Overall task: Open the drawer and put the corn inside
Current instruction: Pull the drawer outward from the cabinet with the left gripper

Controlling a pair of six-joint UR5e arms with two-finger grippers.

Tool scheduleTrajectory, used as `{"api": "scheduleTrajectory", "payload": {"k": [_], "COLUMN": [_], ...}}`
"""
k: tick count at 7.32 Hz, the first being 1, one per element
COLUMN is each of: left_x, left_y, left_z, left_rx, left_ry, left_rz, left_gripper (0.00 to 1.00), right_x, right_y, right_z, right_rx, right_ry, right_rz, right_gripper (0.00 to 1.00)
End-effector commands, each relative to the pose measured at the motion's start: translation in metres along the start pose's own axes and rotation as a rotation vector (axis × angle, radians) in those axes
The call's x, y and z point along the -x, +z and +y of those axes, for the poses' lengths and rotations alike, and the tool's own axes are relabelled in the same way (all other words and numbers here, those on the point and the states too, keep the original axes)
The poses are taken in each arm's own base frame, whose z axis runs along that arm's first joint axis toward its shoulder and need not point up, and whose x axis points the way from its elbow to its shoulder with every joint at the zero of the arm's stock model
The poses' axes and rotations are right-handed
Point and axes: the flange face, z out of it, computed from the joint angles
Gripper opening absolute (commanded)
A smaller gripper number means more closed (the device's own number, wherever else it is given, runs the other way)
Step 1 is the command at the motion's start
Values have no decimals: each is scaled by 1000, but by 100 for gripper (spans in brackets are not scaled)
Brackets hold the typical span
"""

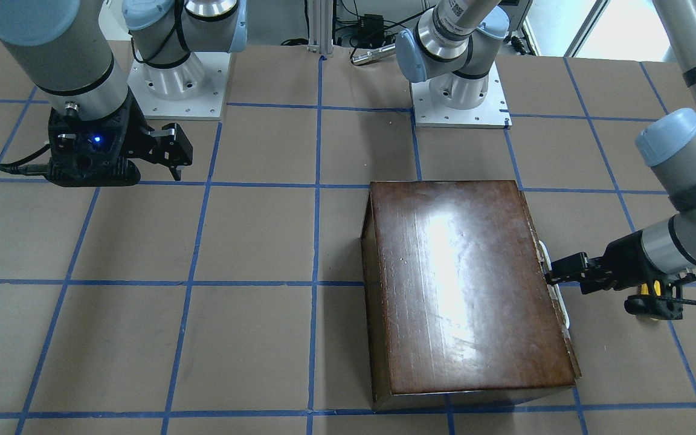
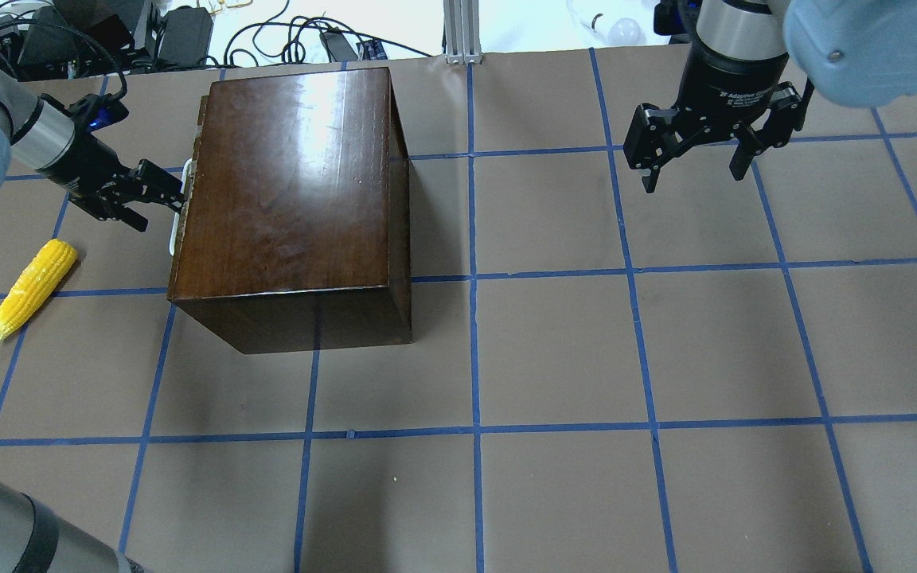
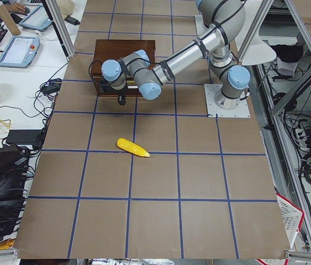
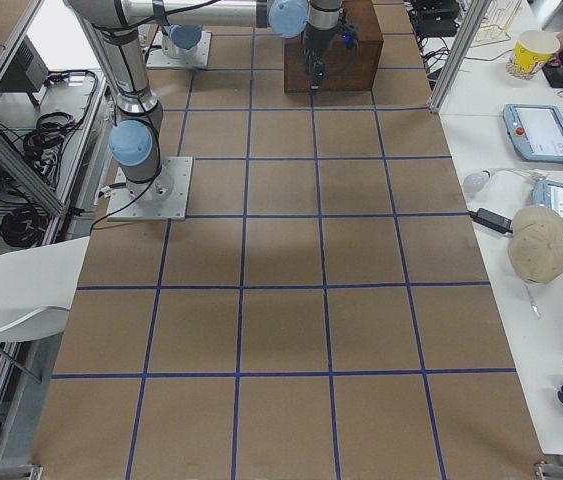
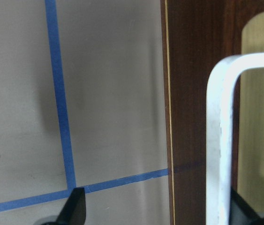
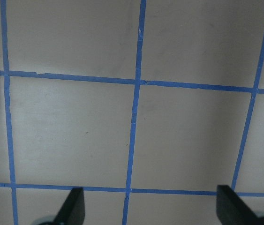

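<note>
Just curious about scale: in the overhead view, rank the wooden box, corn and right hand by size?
1. Wooden box, clearly largest.
2. Right hand.
3. Corn.
The hand hangs nearer the camera, so 2 versus 3 is unsure.

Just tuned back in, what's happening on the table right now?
The left gripper is open around the whitish handle of the drawer, which is shut in the dark box. The corn lies on the table beside that arm, untouched. The right gripper hangs open over the table, away from the box.
</note>
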Motion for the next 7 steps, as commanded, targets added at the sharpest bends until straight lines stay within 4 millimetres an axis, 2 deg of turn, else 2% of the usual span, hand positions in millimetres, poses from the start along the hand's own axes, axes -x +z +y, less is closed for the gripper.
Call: {"api": "scheduleTrajectory", "payload": {"k": [1,7], "left_x": [5,35], "left_y": [-2,-14], "left_z": [2,9], "left_rx": [17,-5], "left_ry": [-1,-25], "left_rz": [-42,-45], "left_gripper": [100,100], "right_x": [0,0], "right_y": [0,0], "right_z": [0,0], "right_rx": [0,0], "right_ry": [0,0], "right_rz": [0,0], "right_gripper": [100,100]}}
